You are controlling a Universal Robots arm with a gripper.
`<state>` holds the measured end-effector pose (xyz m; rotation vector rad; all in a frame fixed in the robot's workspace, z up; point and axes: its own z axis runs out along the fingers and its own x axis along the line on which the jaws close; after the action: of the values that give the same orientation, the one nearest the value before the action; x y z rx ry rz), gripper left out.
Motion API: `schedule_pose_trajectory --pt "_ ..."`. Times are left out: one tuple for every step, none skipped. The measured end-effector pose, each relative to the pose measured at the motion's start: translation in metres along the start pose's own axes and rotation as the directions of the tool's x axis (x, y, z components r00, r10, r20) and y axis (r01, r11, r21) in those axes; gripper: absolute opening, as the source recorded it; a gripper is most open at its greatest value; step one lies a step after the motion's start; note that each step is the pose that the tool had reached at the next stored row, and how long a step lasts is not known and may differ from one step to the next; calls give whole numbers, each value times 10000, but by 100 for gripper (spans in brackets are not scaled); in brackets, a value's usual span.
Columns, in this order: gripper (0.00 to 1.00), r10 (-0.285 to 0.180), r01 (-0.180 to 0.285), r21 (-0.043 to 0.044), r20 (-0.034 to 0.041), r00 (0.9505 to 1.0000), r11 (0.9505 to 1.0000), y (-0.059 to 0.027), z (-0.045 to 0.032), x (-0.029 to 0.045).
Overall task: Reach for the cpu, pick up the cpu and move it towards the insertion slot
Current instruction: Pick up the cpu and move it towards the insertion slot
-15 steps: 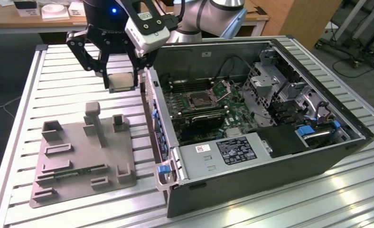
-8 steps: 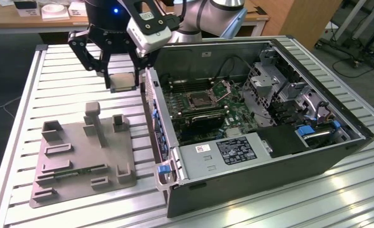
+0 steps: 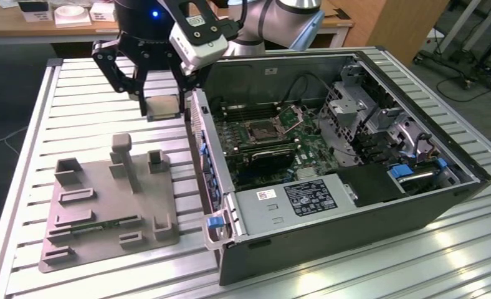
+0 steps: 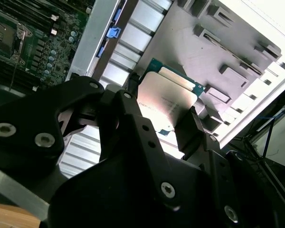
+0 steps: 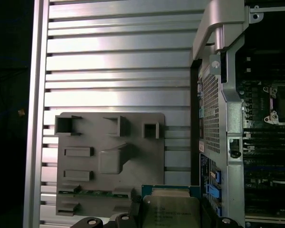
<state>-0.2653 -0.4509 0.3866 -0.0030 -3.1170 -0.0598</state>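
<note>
1. Upper left of the exterior view: black gripper [image 3: 156,93] hangs above the slatted metal table [image 3: 79,87], clenched on the cpu [image 3: 163,106], which is lifted clear of the table surface.
2. The cpu sits flat between the fingers [image 3: 115,68], pale face visible, just beside the open computer case [image 3: 337,187], outside its near wall.
3. Centre of the second wrist view: cpu [image 4: 168,102] is pinched between two dark fingers [image 4: 190,133], silvery top facing the camera, green edge showing at its far side.
4. Bottom centre of the first wrist view: cpu [image 5: 172,209] with metal lid up, held over the table slats.
5. Centre of the exterior view: insertion slot [image 3: 266,129] lies on the motherboard inside the case, metal bracket raised, well apart from the cpu.
6. Lower left of the exterior view: grey fixture plate [image 3: 104,212] with raised blocks rests on the table, a thin green memory strip [image 3: 104,225] lying in it.
7. Fixture plate [image 5: 109,161] also shows at lower centre-left in the first wrist view, below the held chip.
</note>
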Motion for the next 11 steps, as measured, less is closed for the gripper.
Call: schedule_pose_trajectory --pt "55 -1 1 0 0 10000 10000 0 0 -4" --pt "55 0 0 0 1 10000 10000 0 0 -8" --pt "55 0 0 0 0 10000 10000 0 0 -12" --pt "55 0 0 0 0 10000 10000 0 0 -17" --pt "55 0 0 0 0 10000 10000 0 -1 -21" --pt "55 0 0 0 0 10000 10000 0 0 -25" --pt "55 0 0 0 0 10000 10000 0 0 -29" --pt "55 0 0 -1 1 10000 10000 0 0 -33" --pt "55 0 0 0 1 10000 10000 0 -1 -37" --pt "55 0 0 0 0 10000 10000 0 -1 -41" --pt "55 0 0 -1 1 10000 10000 0 -1 -45"
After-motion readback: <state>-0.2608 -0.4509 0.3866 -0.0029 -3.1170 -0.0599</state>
